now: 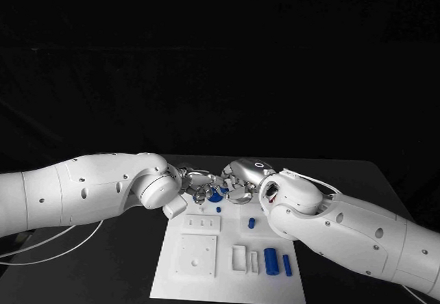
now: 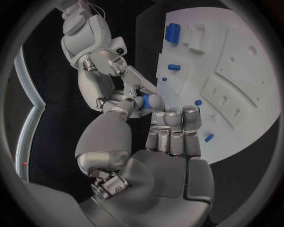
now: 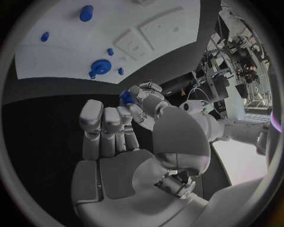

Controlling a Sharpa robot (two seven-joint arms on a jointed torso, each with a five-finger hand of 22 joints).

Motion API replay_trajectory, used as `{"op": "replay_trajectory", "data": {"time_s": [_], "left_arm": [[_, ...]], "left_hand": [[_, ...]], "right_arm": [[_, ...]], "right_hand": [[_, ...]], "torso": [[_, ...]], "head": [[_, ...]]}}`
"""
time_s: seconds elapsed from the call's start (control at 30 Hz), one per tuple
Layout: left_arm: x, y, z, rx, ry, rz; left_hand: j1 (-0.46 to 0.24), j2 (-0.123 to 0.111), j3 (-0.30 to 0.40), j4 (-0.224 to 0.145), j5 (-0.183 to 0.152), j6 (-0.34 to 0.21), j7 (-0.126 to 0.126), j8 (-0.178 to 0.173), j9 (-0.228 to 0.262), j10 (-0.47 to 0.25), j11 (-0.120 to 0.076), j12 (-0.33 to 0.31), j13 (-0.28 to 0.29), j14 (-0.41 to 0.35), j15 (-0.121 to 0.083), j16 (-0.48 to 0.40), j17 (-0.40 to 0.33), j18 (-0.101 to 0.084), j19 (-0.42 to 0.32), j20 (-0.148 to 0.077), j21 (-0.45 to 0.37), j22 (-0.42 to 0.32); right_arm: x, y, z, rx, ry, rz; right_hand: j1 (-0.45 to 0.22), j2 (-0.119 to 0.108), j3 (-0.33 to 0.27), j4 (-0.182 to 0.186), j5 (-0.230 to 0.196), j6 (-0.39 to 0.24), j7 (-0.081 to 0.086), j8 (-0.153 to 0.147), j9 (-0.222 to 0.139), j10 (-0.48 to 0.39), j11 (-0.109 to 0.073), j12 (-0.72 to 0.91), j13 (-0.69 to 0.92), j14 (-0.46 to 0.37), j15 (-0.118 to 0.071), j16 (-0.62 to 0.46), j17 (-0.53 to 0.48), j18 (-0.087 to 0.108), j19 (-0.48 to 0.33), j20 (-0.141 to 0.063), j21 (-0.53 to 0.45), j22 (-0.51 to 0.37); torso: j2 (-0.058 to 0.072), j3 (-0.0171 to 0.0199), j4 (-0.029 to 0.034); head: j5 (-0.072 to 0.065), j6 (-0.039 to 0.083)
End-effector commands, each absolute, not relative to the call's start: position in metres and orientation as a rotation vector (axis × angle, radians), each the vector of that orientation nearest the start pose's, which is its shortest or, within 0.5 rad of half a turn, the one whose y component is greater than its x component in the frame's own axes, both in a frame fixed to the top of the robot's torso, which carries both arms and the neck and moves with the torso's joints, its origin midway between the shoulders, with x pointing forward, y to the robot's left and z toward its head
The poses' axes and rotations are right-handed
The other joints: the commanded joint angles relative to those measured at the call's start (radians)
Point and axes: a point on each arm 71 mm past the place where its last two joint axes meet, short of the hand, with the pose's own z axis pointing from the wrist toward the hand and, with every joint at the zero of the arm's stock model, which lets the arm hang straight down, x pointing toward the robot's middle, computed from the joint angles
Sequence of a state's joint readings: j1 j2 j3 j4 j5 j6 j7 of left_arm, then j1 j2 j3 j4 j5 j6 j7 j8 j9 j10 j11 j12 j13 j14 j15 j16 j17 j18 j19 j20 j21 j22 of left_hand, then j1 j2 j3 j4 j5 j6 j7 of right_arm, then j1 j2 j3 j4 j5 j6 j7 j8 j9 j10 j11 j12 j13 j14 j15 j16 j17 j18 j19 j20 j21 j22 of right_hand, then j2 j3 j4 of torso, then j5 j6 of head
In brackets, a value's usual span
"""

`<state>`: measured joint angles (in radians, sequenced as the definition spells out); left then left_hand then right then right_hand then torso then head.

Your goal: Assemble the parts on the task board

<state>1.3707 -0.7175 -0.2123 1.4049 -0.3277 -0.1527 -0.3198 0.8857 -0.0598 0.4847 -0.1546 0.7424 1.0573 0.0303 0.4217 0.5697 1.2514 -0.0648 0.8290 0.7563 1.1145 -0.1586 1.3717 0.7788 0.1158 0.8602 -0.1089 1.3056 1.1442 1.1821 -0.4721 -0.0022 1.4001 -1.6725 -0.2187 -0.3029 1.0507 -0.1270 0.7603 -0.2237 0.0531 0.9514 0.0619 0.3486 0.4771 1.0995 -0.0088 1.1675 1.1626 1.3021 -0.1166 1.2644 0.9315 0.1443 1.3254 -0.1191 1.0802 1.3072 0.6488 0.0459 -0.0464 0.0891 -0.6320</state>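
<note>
1. the two hands meet above the far end of the task board [image 1: 228, 289], just below the middle of the head view. the left hand [image 1: 193, 183] and right hand [image 1: 240, 182] are fingertip to fingertip, probably so one small part can be passed or fitted in mid-air rather than on the board.
2. a small blue part [image 2: 146, 100] sits between the meeting fingertips in the left wrist view. in the right wrist view the blue part [image 3: 127, 97] again lies where the two sets of fingertips touch. i cannot tell which hand truly grips it, or whether both do.
3. left hand: fingers curled forward side by side, thumb drawn in toward the part. right hand: fingers likewise bent, tips pressed toward the same spot.
4. other parts wait on the board: a blue cylinder [image 1: 272, 262] and a slimmer blue pin [image 1: 286, 265] lie at lower right of centre in the head view, beside white blocks [image 1: 239, 257]; a small blue peg [image 1: 251, 223] lies nearer the hands.
5. judgement: the assembly looks early, with most pieces lying loose.
</note>
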Motion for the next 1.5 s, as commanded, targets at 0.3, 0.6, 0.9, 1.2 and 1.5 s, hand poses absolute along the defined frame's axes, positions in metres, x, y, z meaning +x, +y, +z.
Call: {"op": "replay_trajectory", "data": {"time_s": [0.3, 0.6, 0.9, 1.2, 1.5], "left_arm": [[0.5052, 0.1790, -0.1999, -0.885, 2.189, -0.960], [0.5039, 0.1772, -0.2001, -0.883, 2.201, -0.962], [0.5038, 0.1784, -0.2004, -0.889, 2.203, -0.959], [0.5046, 0.1796, -0.1998, -0.888, 2.191, -0.964], [0.5047, 0.1800, -0.1994, -0.887, 2.183, -0.965]], "left_hand": [[-0.049, 0.010, 0.104, -0.119, -0.016, 0.027, 0.008, 0.019, 0.026, 0.012, -0.006, 0.006, -0.007, 0.002, -0.016, 0.005, -0.010, -0.003, 0.017, -0.152, 0.011, -0.020], [-0.029, -0.029, 0.114, -0.100, -0.139, 0.024, 0.007, 0.021, 0.028, 0.014, -0.006, 0.004, -0.013, 0.003, -0.016, 0.005, -0.018, -0.002, 0.021, -0.154, 0.019, -0.040], [0.022, -0.049, 0.123, -0.040, -0.415, 0.018, 0.010, 0.015, 0.025, 0.010, -0.004, 0.001, -0.020, 0.000, -0.015, 0.005, -0.027, 0.000, 0.012, -0.154, 0.030, -0.062], [0.058, 0.025, 0.126, -0.054, -0.476, 0.030, 0.009, 0.018, 0.025, 0.020, -0.004, 0.003, -0.023, -0.001, -0.015, 0.010, -0.027, 0.000, 0.002, -0.153, 0.039, -0.069], [0.058, 0.046, 0.123, -0.074, -0.458, 0.045, 0.006, 0.022, 0.025, 0.036, -0.007, 0.004, -0.026, 0.006, -0.016, 0.017, -0.025, 0.001, 0.002, -0.153, 0.048, -0.074]], "right_arm": [[0.4874, -0.0460, -0.1864, -0.382, 1.662, 0.606], [0.4871, -0.0456, -0.1868, -0.385, 1.664, 0.606], [0.4875, -0.0466, -0.1872, -0.385, 1.667, 0.603], [0.4882, -0.0483, -0.1882, -0.386, 1.672, 0.597], [0.4896, -0.0503, -0.1884, -0.372, 1.665, 0.603]], "right_hand": [[0.004, -0.003, 0.005, 0.003, -0.004, 0.045, 0.036, 0.003, -0.001, 0.002, -0.006, -0.005, -0.001, 0.002, -0.007, -0.006, 0.001, 0.118, 0.002, -0.007, -0.006, 0.000], [0.004, -0.002, 0.005, 0.003, -0.004, 0.045, 0.035, 0.004, -0.001, 0.002, -0.006, -0.004, -0.001, 0.002, -0.007, -0.006, 0.001, 0.118, 0.002, -0.007, -0.006, -0.001], [0.004, -0.002, 0.005, 0.003, -0.004, 0.046, 0.035, 0.004, 0.000, 0.003, -0.006, -0.004, -0.001, 0.002, -0.007, -0.006, 0.001, 0.117, 0.003, -0.006, -0.006, -0.001], [0.004, -0.002, 0.005, 0.003, -0.003, 0.046, 0.035, 0.004, 0.000, 0.003, -0.006, -0.004, -0.001, 0.002, -0.007, -0.006, 0.001, 0.118, 0.003, -0.006, -0.006, -0.001], [-0.001, -0.019, 0.000, 0.002, 0.000, 0.042, 0.037, 0.000, 0.000, 0.001, -0.005, -0.007, -0.002, 0.002, -0.006, -0.008, 0.000, 0.118, 0.002, -0.004, -0.007, -0.001]], "torso": [[0.001, -0.0011, 0.0013], [0.001, -0.0005, 0.0006], [0.001, 0.0001, 0.0012], [0.001, 0.0001, 0.0001], [0.001, -0.0002, 0.0004]], "head": [[0.000, -0.002], [0.001, -0.003], [0.001, -0.004], [0.001, -0.004], [0.001, -0.003]]}}
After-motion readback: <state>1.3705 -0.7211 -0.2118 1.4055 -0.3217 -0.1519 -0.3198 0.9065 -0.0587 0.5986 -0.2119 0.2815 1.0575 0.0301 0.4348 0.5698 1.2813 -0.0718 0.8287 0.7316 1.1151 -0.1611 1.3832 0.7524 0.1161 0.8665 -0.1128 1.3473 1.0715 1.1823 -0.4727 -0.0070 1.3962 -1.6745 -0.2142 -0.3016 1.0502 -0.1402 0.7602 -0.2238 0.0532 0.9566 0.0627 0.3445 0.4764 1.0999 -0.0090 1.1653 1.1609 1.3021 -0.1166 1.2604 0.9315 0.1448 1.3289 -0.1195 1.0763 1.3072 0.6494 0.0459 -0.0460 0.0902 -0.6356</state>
